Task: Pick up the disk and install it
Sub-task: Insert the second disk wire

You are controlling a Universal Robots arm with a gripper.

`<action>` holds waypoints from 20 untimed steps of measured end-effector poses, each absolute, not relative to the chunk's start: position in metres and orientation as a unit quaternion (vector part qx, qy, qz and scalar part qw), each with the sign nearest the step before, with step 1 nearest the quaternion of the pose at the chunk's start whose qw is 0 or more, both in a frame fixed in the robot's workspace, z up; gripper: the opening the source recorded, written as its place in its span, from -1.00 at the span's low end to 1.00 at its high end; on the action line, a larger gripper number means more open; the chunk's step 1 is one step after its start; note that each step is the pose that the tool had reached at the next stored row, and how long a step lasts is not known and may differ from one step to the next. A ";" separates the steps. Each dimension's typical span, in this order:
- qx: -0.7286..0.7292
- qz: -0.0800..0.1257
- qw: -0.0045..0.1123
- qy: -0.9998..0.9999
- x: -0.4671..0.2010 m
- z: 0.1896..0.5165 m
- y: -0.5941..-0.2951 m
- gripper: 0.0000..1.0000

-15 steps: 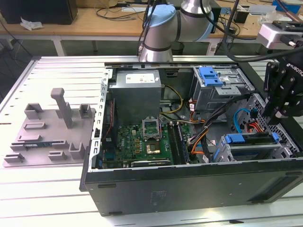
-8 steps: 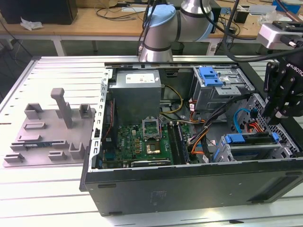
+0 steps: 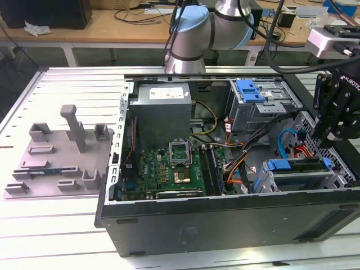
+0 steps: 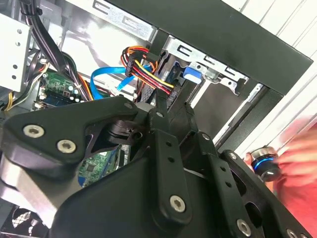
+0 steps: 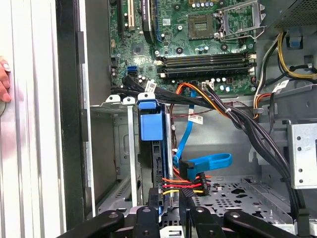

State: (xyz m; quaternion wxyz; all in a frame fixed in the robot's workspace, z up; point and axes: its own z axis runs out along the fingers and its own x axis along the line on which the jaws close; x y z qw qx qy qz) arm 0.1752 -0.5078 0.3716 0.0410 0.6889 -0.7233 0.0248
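Observation:
The disk (image 3: 295, 166) lies in the metal cage at the near right corner of the open computer case, with its blue caddy showing at both ends. In the first wrist view the disk (image 5: 152, 126) stands edge-on in the cage slot, level with the cage's top tabs. A red, yellow and black power plug and a blue data cable sit at its far end. My gripper (image 3: 328, 135) hovers a little above the disk's right end. My gripper (image 5: 169, 201) is open by a narrow gap and holds nothing. The caddy's blue tab (image 4: 191, 74) also shows in the second wrist view.
A blue bracket (image 3: 250, 90) tops the rear drive cage. Cable bundles (image 5: 237, 116) cross the case between cage and motherboard (image 3: 169, 166). A grey fixture (image 3: 62, 152) lies at the exterior view's left. A person's hand (image 4: 297, 163) rests beside the case by a blue-ringed knob (image 4: 262, 162).

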 end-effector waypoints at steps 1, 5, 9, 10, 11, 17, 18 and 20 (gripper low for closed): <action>0.689 0.025 0.041 -0.723 0.175 0.372 -0.508 -0.39; 0.689 0.025 0.041 -0.723 0.175 0.372 -0.508 -0.39; 0.689 0.031 0.047 -0.723 0.175 0.372 -0.493 -0.39; 0.689 0.034 0.050 -0.723 0.175 0.372 -0.489 -0.39; 0.688 0.037 0.052 -0.723 0.175 0.372 -0.486 -0.39; 0.682 0.095 0.110 -0.717 0.175 0.372 -0.456 -0.39; 0.682 0.096 0.111 -0.717 0.174 0.371 -0.455 -0.39; 0.681 0.097 0.112 -0.717 0.172 0.371 -0.455 -0.39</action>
